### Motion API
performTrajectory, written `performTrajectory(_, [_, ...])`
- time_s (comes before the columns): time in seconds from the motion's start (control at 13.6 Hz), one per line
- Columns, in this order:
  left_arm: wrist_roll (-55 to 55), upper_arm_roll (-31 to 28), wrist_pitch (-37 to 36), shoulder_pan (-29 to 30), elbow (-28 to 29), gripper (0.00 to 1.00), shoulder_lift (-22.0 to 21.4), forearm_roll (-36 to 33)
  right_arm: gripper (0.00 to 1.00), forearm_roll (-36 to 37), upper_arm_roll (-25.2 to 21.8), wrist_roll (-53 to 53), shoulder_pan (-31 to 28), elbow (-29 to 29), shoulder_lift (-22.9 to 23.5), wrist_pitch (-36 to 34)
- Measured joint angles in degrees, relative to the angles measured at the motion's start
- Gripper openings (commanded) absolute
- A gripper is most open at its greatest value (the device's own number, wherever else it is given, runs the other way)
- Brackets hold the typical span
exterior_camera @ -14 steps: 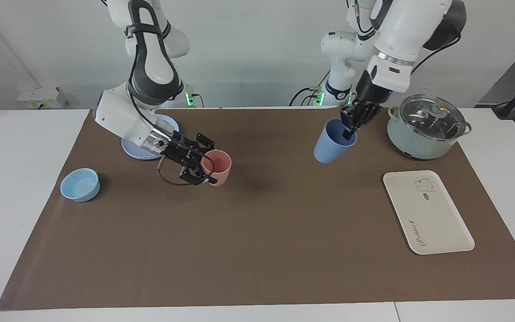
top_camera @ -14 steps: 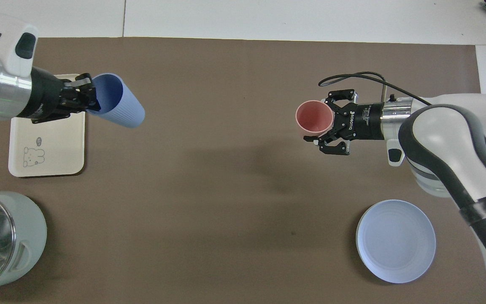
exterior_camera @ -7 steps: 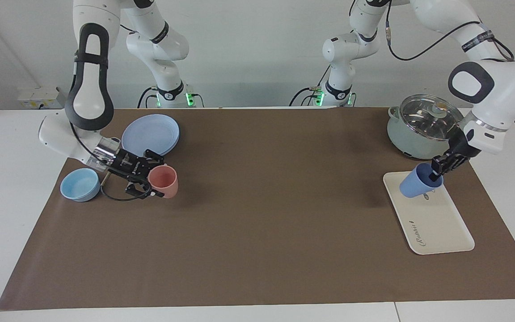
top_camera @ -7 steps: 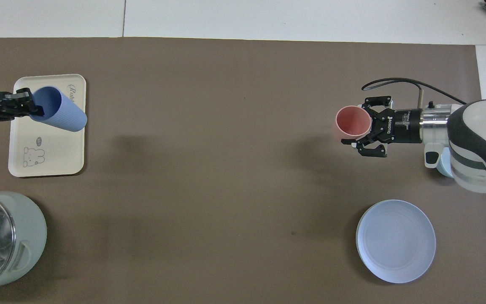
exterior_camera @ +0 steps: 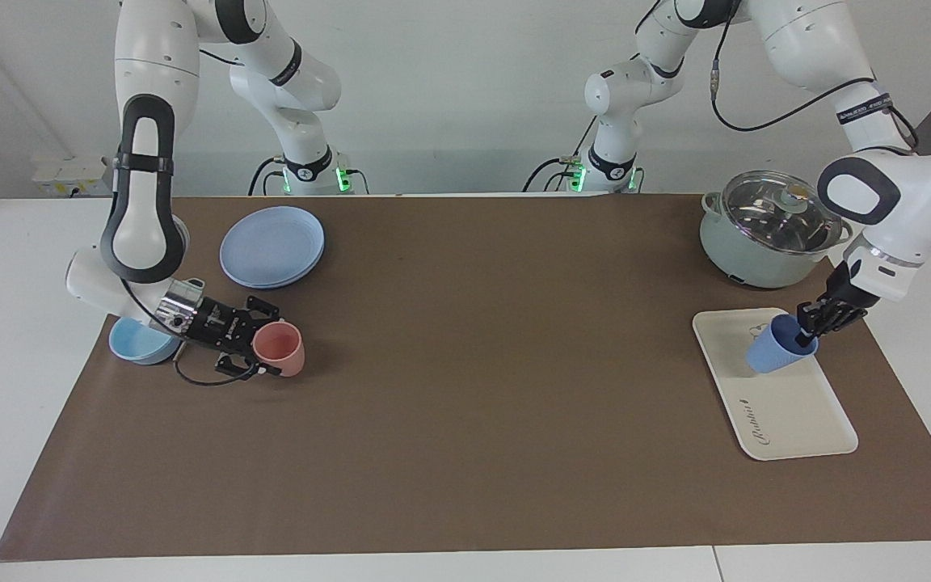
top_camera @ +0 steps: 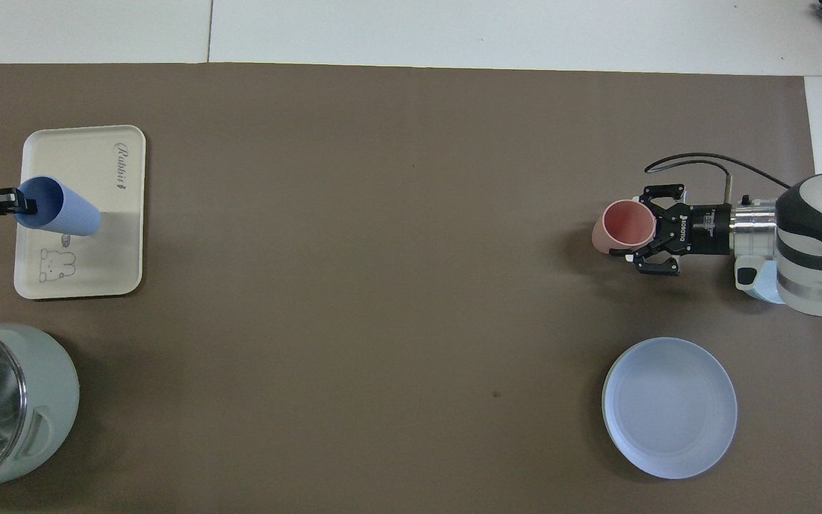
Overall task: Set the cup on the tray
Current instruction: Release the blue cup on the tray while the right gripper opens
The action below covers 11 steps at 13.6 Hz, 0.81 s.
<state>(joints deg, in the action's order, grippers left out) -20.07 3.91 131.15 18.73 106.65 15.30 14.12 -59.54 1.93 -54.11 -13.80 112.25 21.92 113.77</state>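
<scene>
Light: bright, even, from above.
Shadows: soft, faint on the brown mat [exterior_camera: 465,388].
Glare: highlights on the pot's glass lid [exterior_camera: 774,202].
Focus: sharp throughout both views.
Distortion: none noticeable at edges.

You're looking at a periwinkle-blue cup [exterior_camera: 777,352], a cream tray [exterior_camera: 789,404] with bear drawing and dark cursive script, a pink cup [exterior_camera: 281,350], a pale-blue plate [exterior_camera: 272,246], and a brown mat [exterior_camera: 482,388].

Left gripper [exterior_camera: 810,325] has lowered the cup [exterior_camera: 778,351] over the tray [exterior_camera: 789,404], right gripper [exterior_camera: 255,349] drew pink cup [exterior_camera: 280,349] toward bowl [exterior_camera: 130,343]
</scene>
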Motion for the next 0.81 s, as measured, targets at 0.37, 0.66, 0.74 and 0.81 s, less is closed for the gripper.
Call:
performTrajectory(0.37, [-1.3,0.6,4.8,-0.5,2.0,1.00,0.0,0.1,0.77,0.0,0.1,4.0,-0.1,0.0,0.3,0.0])
performTrajectory(0.66, [-2.8,0.7,3.7,-2.0,0.9,1.00,-0.6,-0.2,0.96,0.0,0.0,5.2,-0.1,0.1,0.4,0.0])
performTrajectory(0.74, [-2.7,0.7,-0.1,-2.6,-0.8,1.00,-1.2,-1.7,0.98,0.3,-0.1,5.4,-0.1,0.1,0.4,0.1])
performTrajectory(0.81, [-2.2,0.8,-5.2,-3.1,-3.1,1.00,-2.2,-4.6,0.98,1.0,-0.3,5.7,-0.1,0.1,0.4,0.5])
